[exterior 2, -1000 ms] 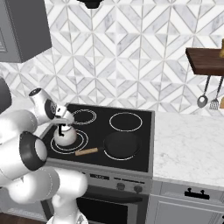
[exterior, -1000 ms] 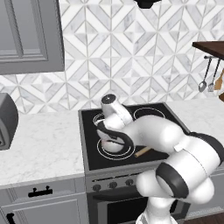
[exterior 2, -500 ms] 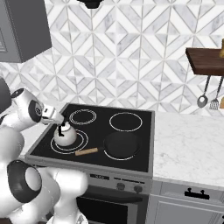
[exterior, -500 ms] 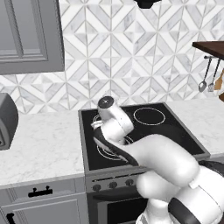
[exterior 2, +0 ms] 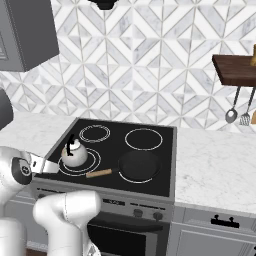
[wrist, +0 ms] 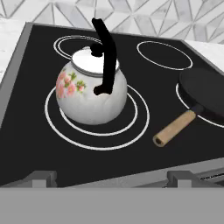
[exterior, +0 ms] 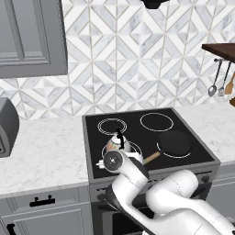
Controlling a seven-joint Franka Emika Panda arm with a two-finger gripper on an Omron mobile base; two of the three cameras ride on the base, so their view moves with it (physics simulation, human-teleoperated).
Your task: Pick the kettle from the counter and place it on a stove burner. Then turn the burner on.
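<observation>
The small white kettle (wrist: 89,94) with a pink flower pattern, black arched handle and black knob stands upright on the front-left stove burner (wrist: 131,127), inside its two white rings. It also stands out in both base views: kettle (exterior: 114,143), kettle (exterior 2: 74,154), burner (exterior 2: 85,168). My gripper (wrist: 111,178) hangs low at the cooktop's front edge, level with the kettle and a short way back from it. Its fingertips (wrist: 42,177) stand wide apart, open, with nothing between them. The hand (exterior 2: 41,166) is in front of the burner. The white marble counter (exterior: 46,156) flanks the stove.
A flat black pan (wrist: 205,98) with a wooden handle (wrist: 175,129) lies on the front-right burner, handle pointing toward the kettle. Two ringed burners sit behind. Knobs (exterior 2: 136,212) line the stove front. A grey appliance (exterior: 7,126) stands far left; utensils (exterior: 213,89) hang at right.
The arm has swung down from above the cooktop to the stove's front edge, taking the open gripper away from the kettle. The kettle stays on the front-left burner.
</observation>
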